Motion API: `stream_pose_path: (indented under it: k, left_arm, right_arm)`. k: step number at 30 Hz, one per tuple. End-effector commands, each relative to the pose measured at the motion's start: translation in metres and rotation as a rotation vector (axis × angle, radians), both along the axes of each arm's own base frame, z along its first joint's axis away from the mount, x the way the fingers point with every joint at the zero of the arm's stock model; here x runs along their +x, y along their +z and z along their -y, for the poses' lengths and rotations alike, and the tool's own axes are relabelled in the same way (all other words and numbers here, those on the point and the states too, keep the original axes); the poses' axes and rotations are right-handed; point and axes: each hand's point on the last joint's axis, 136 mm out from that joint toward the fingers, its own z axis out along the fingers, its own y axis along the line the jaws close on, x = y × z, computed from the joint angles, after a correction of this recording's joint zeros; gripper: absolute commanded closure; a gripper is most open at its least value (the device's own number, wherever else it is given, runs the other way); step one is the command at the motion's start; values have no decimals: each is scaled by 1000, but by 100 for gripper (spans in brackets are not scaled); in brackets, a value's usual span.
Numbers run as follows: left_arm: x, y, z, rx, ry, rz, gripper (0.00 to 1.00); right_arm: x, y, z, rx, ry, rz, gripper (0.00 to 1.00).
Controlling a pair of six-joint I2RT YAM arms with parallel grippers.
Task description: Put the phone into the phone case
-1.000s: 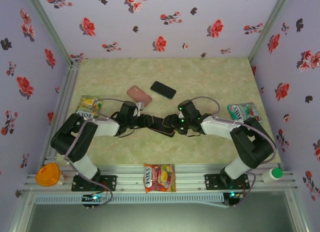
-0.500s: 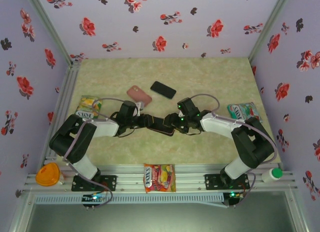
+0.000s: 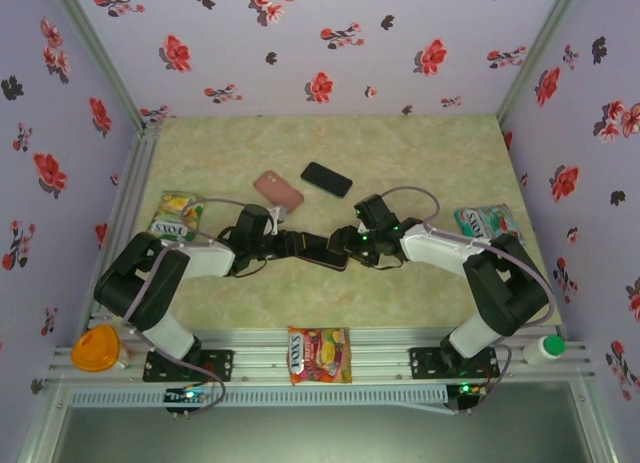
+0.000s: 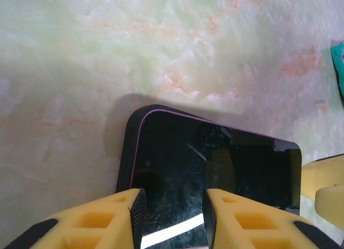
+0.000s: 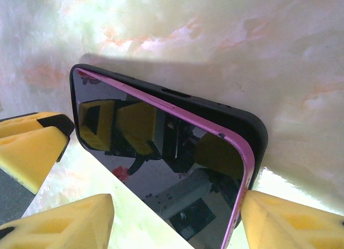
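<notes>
Probably lab: floral-walled robot enclosure (image 3: 300, 73)

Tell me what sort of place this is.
Probably a purpose-built robot test booth, not a home: flower-papered walls box in a marble-look tabletop, an aluminium rail frame runs along its near edge, and a snack packet lies on that frame.

Right wrist view | phone (image 5: 161, 152): glossy dark screen, pink rim, black case (image 5: 231, 112) wrapping its edge, tilted over the marbled green desk (image 5: 215, 34) | right claw (image 5: 172, 206) straddles it: one pad (image 5: 290, 222) touching a corner, the other (image 5: 59, 222) apart | left claw (image 5: 45, 135) at the far end
</notes>
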Motion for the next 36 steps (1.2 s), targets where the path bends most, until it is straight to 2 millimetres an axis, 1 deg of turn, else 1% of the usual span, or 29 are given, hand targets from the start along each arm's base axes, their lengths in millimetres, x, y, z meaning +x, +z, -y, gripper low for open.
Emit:
stream_pose_path:
  k: [1, 9, 17, 23, 25, 29, 36]
  left_arm:
    - [-1, 9, -1, -3, 15, 19, 62]
    - [-3, 9, -3, 7, 16, 16, 62]
    - [-4, 4, -5, 23, 14, -2, 62]
    - [-6, 11, -3, 12, 2, 0, 64]
    - [-7, 12, -2, 11, -3, -1, 66]
    - [-8, 11, -2, 13, -8, -11, 69]
    - [-10, 7, 1, 13, -15, -30, 70]
  right_arm:
    - [5, 8, -4, -7, 10, 36, 35]
    - [7, 7, -1, -33, 17, 48, 33]
    - [7, 16, 3, -43, 27, 80, 33]
    - [5, 19, 8, -41, 14, 100, 33]
    - [5, 20, 9, -34, 9, 107, 36]
    - [3, 19, 11, -31, 8, 111, 43]
    - [3, 17, 10, -24, 9, 109, 46]
